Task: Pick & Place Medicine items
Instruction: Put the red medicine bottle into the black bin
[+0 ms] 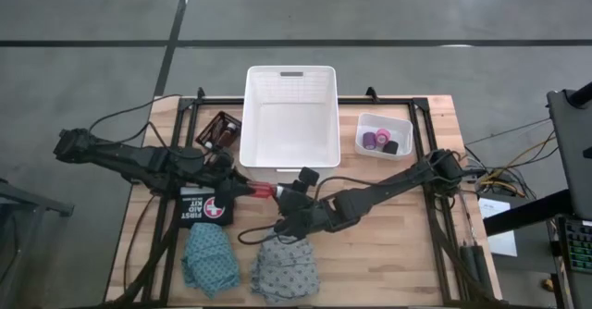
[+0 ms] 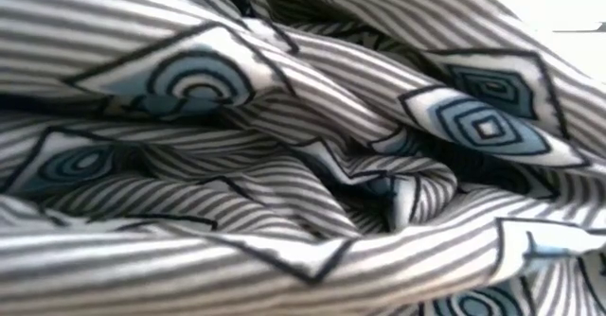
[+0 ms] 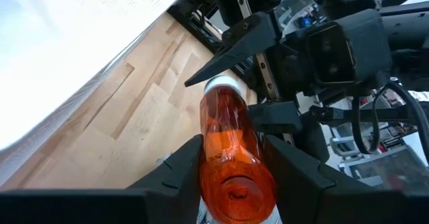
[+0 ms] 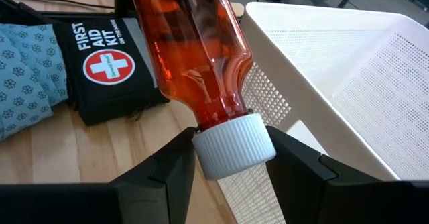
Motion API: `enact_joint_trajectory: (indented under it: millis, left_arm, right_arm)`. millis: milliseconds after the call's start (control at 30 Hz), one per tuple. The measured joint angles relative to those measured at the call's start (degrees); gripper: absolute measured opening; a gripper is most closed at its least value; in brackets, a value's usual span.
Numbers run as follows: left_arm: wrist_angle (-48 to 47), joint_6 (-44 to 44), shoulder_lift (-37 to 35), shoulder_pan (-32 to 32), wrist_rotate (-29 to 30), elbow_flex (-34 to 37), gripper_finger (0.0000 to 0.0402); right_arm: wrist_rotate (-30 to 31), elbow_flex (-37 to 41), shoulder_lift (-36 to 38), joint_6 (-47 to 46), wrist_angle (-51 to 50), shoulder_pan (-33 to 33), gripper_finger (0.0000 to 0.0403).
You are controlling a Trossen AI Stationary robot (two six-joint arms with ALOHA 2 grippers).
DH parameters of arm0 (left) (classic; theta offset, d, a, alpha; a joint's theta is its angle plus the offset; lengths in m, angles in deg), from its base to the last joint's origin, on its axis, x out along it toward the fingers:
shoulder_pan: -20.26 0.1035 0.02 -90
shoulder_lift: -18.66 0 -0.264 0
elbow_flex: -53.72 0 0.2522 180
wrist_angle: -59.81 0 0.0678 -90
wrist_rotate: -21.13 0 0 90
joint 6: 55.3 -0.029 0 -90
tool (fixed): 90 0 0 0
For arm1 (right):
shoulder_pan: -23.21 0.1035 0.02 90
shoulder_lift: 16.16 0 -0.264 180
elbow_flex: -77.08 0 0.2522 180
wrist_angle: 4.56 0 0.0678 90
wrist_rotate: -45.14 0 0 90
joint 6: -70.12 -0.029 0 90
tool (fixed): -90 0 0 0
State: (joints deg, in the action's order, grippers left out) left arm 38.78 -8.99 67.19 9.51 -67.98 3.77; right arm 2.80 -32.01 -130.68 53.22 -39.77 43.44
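A red bottle [image 1: 262, 191] with a white cap hangs level between my two grippers, above the table in front of the white bin [image 1: 289, 73]. My left gripper [image 1: 250, 189] is shut on its base end and my right gripper [image 1: 282, 196] on its cap end. The purple, pink and black rolls [image 1: 380, 142] lie in a small clear tub. The teal cloth [image 1: 208, 258] and the grey cloth [image 1: 287, 272] lie bunched at the near edge. The grey cloth [image 2: 303, 146] fills the low view. My left gripper pinches the bottle's base end [image 3: 231, 177] between its two fingers [image 3: 181, 170], coming from the table's left, with the fingers along the bottle. The bottle points away from the gripper, lifted clear of the table. My right gripper pinches the white cap [image 4: 234, 150] between its two fingers [image 4: 177, 163], coming from the table's right. The bottle's red body [image 4: 194, 56] runs on away from the fingers, clear of the table.
A black first aid kit [image 1: 205, 207] lies under the left gripper, beside the teal cloth. A small dark tray [image 1: 220, 129] with brown things sits left of the bin. A black frame [image 1: 435, 189] runs around the wooden table top.
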Motion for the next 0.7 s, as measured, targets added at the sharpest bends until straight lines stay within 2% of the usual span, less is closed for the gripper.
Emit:
enact_joint_trajectory:
  millis: [267,700]
  left_arm:
    - [-0.15,0.02,0.0,0.0,0.02,0.0,0.0147]
    - [-0.31,0.04,0.0,0.0,0.22,0.0,0.0147]
  right_arm:
    - [0.09,0.0,-0.02,0.0,0.04,0.0,0.0185]
    - [0.28,-0.02,-0.02,-0.23,1.29,-0.02,0.0264]
